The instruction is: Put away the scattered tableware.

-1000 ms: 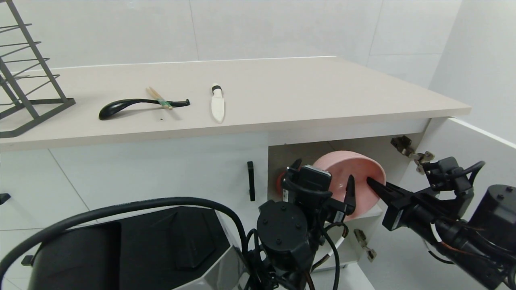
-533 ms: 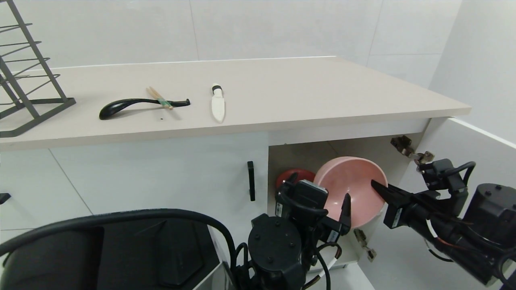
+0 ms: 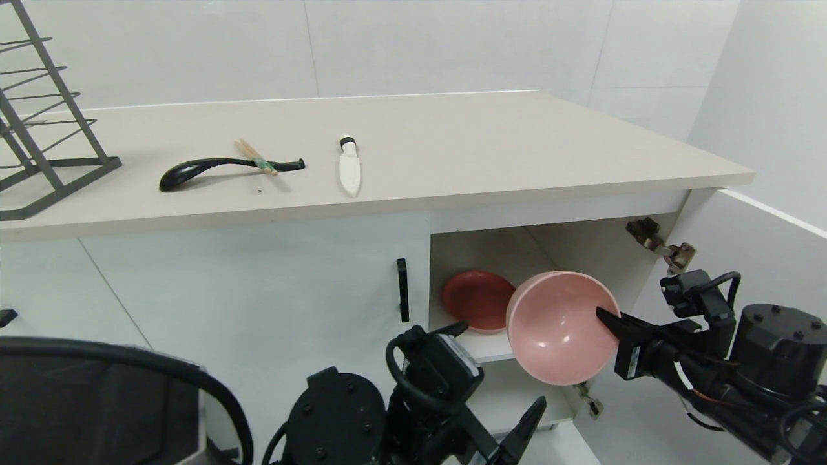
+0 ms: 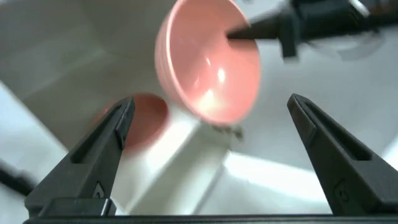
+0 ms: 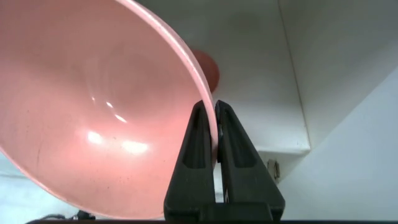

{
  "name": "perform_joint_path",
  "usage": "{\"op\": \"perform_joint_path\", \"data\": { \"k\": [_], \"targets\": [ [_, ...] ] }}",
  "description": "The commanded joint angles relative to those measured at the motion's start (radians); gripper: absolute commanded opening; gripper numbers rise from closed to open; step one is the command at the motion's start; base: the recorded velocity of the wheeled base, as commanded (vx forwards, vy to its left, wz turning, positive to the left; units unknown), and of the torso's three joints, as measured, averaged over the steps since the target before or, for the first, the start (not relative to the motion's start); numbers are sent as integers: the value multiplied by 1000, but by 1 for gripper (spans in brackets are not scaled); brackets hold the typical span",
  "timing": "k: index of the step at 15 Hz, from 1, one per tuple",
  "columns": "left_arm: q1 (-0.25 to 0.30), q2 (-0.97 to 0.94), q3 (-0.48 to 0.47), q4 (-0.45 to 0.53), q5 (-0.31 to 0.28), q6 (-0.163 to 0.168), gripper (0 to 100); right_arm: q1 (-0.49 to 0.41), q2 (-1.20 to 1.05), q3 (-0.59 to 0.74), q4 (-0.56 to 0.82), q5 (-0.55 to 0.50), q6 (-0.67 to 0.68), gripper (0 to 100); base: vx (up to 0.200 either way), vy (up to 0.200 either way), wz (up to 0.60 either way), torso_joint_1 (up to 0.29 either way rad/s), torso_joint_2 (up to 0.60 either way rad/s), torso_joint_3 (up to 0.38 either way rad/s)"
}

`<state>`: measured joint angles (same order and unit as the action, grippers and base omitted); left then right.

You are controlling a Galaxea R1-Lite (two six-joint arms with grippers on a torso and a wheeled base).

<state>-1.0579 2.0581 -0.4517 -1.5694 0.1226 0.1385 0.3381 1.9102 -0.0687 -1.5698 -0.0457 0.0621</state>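
At the open white cabinet (image 3: 585,242), right gripper (image 3: 604,314) pinches the rim of glossy pink bowl (image 3: 559,332); probably light, stiff, slippery; left gripper (image 4: 211,102) spread, empty.

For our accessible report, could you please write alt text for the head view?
The right tool grips a pink bowl by its rim before an open cupboard holding a red plate. A spoon, chopsticks and knife lie on the counter.
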Motion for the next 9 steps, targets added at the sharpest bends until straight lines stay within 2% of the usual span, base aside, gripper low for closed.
{"op": "perform_joint_path", "data": {
  "k": [1, 2, 3, 4, 5, 6, 7, 9],
  "targets": [
    [50, -113, 111, -1, -103, 4, 100, 2, 6, 14, -1, 0, 1, 0, 0, 0, 0, 0, 0, 0],
    [72, -133, 133, -1, -147, 7, 100, 2, 6, 20, -1, 0, 2, 0, 0, 0, 0, 0, 0, 0],
    [128, -185, 183, -1, -265, 32, 100, 2, 4, 33, -1, 0, 4, 0, 0, 0, 0, 0, 0, 0],
    [165, -214, 212, -1, -347, 50, 100, 4, 4, 41, -1, 0, 7, 0, 0, 0, 0, 0, 0, 0],
    [256, -259, 274, -1, -535, 119, 100, 12, 4, 46, -1, 0, 44, 0, 0, 0, 0, 0, 0, 0],
    [291, -263, 297, -1, -601, 153, 100, 21, 4, 46, -1, 0, 77, 0, 0, 0, 0, 0, 0, 0],
    [332, -260, 326, -1, -643, 208, 100, 35, 4, 40, -1, 0, 170, 0, 0, 0, 0, 0, 0, 0],
    [343, -280, 364, -1, -641, 220, 100, 68, 1, 27, -1, 0, 254, 0, 0, 0, 0, 0, 0, 0]
  ]
}}
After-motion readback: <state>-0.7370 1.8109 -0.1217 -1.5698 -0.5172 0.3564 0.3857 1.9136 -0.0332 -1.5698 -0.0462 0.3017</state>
